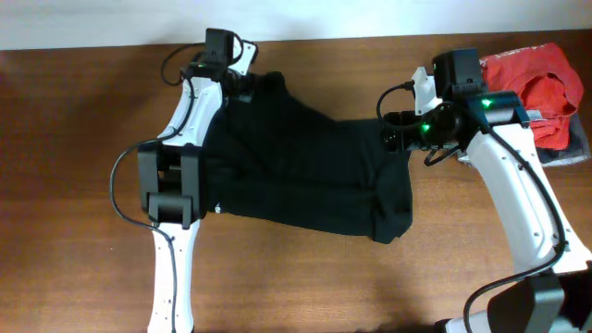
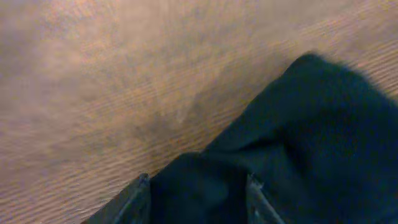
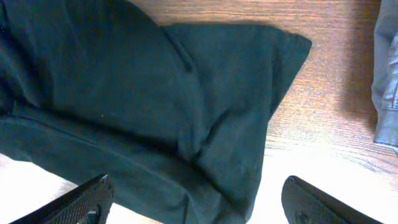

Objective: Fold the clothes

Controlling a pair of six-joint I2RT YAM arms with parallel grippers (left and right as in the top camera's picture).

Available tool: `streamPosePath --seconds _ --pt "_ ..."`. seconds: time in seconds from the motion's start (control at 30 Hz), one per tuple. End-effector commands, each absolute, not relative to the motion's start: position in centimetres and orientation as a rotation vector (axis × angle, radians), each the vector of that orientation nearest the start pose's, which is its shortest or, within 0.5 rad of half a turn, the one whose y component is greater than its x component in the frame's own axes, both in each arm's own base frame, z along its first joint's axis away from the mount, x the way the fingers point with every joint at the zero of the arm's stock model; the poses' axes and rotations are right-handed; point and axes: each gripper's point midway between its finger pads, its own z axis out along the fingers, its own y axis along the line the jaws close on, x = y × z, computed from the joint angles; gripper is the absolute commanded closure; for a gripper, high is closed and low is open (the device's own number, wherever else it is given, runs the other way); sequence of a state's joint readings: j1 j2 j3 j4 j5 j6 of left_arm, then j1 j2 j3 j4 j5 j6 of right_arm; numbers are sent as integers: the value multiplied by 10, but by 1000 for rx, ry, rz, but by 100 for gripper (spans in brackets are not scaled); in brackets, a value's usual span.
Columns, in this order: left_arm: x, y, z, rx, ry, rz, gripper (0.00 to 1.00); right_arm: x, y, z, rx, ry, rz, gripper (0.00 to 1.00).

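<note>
The clothes (image 1: pixel 305 176) are a large black garment spread loosely across the middle of the wooden table. My left gripper (image 1: pixel 248 85) is at its far left corner. In the left wrist view the black cloth (image 2: pixel 311 143) bunches up between the two fingers of the left gripper (image 2: pixel 198 186), which stand partly apart on either side of it. Whether they pinch it does not show. My right gripper (image 1: pixel 393 134) hovers over the garment's right edge. In the right wrist view the right gripper (image 3: pixel 198 182) stands wide open above a folded flap of the clothes (image 3: pixel 155 93).
A red shirt (image 1: pixel 546 83) lies crumpled at the far right of the table. Beside it is a grey garment (image 1: pixel 578 148), whose edge shows in the right wrist view (image 3: pixel 387 74). Bare wooden table (image 1: pixel 74 231) lies left of and in front of the clothes.
</note>
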State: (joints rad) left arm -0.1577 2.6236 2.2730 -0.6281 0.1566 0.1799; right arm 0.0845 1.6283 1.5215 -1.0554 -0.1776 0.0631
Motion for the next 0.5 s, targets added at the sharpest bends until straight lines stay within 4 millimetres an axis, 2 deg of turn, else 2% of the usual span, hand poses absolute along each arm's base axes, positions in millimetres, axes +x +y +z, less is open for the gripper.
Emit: streamPosePath --seconds 0.0,0.03,0.07,0.17,0.2,0.37,0.43,0.47 --pt "625 -120 -3 486 2518 -149 56 380 60 194 -82 2716 277 9" --pt "626 -118 -3 482 2519 -138 57 380 60 194 -82 2716 277 9" --pt "628 -115 -2 474 2515 -112 64 380 60 194 -82 2715 277 9" --pt "630 -109 -2 427 2523 -75 94 380 60 194 -81 2714 276 9" --pt "630 -102 -2 386 2533 -40 99 380 59 194 -80 2715 272 9" --pt "630 -67 12 198 2567 84 99 385 59 193 -81 2703 271 9" --pt "629 -55 25 158 2573 101 99 391 60 191 -82 2694 272 9" --pt "628 -45 41 139 2571 109 99 398 60 186 -82 2687 267 9"
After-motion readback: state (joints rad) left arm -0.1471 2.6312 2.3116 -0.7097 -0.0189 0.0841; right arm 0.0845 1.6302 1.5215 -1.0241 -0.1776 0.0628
